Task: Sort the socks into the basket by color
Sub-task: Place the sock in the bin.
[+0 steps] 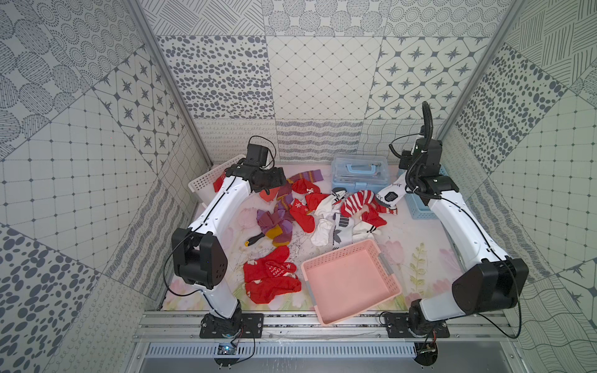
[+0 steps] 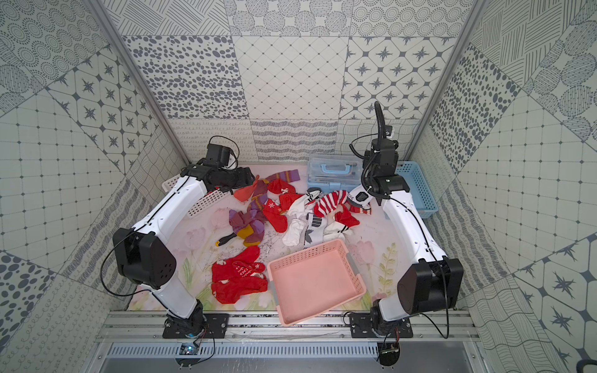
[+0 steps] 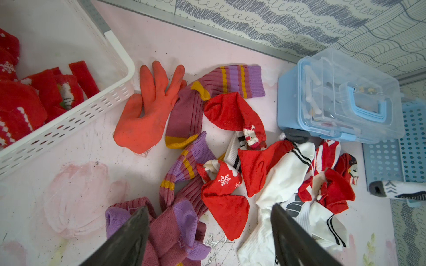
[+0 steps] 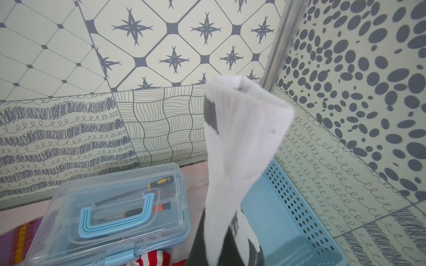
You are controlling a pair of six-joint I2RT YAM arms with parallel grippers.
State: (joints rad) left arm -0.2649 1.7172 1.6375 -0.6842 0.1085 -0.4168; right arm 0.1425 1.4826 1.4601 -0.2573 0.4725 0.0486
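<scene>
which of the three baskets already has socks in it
The white basket beside the left arm: the left wrist view shows red socks inside. The pink basket is empty, and the blue basket shows none.

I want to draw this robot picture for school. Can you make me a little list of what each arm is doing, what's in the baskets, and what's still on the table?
left gripper: open, above the purple socks
right gripper: shut on a white sock, by the blue basket
white basket: red socks
pink basket: nothing in it
table: red, white and purple socks, orange glove, clear tool box
</scene>
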